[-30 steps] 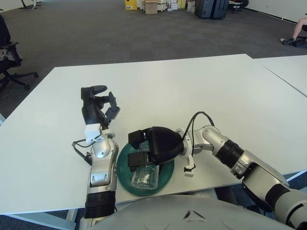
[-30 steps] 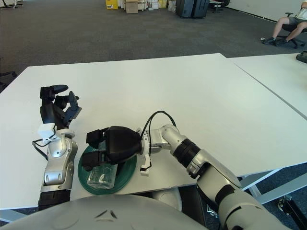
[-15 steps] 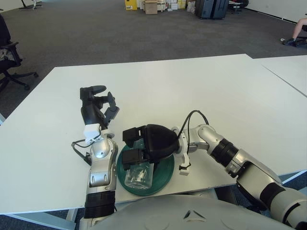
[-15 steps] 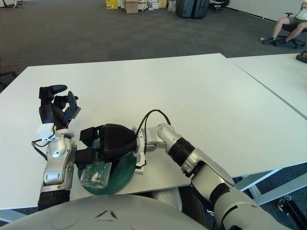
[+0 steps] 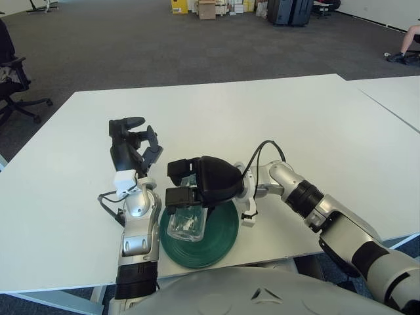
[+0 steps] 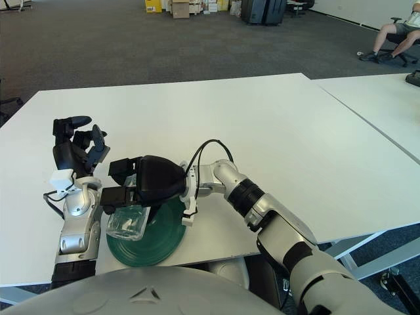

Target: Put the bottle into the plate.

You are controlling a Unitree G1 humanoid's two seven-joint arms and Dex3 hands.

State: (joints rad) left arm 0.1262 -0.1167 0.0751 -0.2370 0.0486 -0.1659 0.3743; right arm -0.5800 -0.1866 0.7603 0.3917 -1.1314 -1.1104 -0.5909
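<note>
The bottle (image 5: 187, 220), clear and lying on its side, sits in the grip of the right hand (image 5: 197, 190), over the left part of the green plate (image 5: 220, 233). Whether it touches the plate or hangs just above it, the views don't settle. Its upper end tucks under the black fingers (image 5: 178, 195), which wrap over it from above, and its lower end points toward the robot's body. So that's a closed grasp on the bottle, the dark shell of the hand arching above it.

The plate lies flat near the table's (image 5: 262, 125) front edge, its ribbed green surface bare on the right half. Just right of the plate's rim, the right wrist reaches in from the right, with a black cable (image 5: 262, 154) looping up over it and a small white connector (image 5: 246, 220) dangling beside the rim.

To the left of the plate, the left hand (image 5: 134, 147) stands raised on its silver forearm, black fingers loosely parted and pointing away from the robot, grasping nothing. The forearm runs right alongside the plate's left rim.

Beyond the white table, grey carpet stretches back to boxes (image 5: 207, 8) and a dark cabinet (image 5: 289, 11) at the far wall.
</note>
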